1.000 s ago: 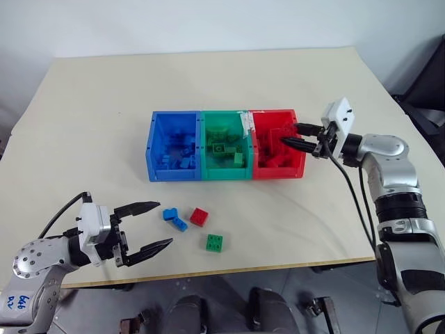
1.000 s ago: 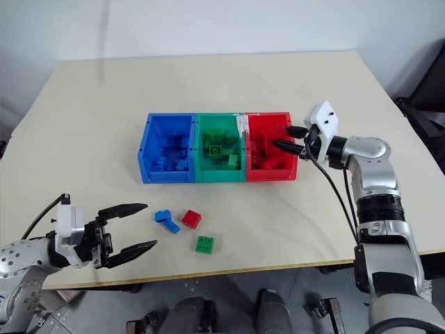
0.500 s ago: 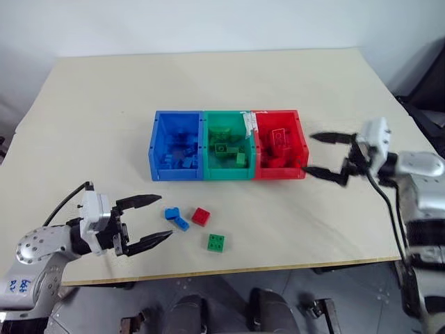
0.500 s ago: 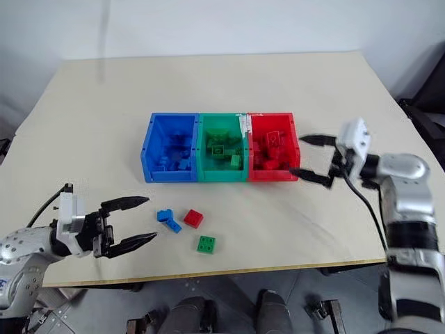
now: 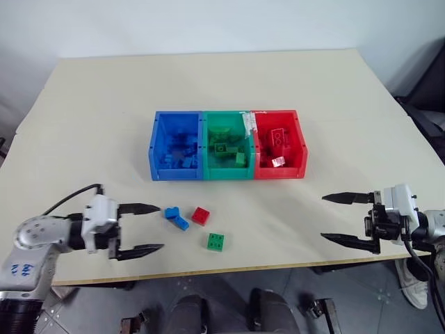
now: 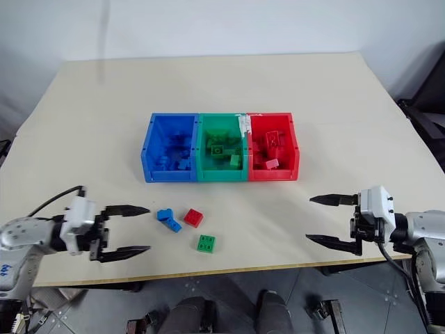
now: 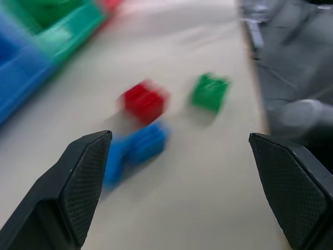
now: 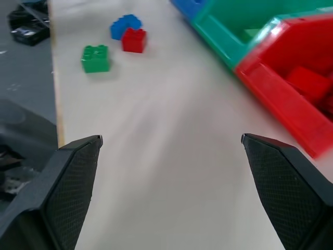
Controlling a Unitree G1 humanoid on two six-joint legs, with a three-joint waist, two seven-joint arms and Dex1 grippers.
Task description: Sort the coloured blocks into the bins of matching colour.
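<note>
Both grippers wide open and empty, low over the table (image 5: 90,104) front edge.
Left gripper (image 5: 144,229) faces loose blue (image 5: 175,217), red (image 5: 201,216), green (image 5: 215,241) blocks, blurry in its wrist view; right gripper (image 5: 345,219) well apart; bins (image 5: 227,172) behind, each holding blocks.

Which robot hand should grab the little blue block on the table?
The left hand, probably. It hangs open right beside the blue block, pointing at it. The right hand is open too, but sits far off across the table.
</note>
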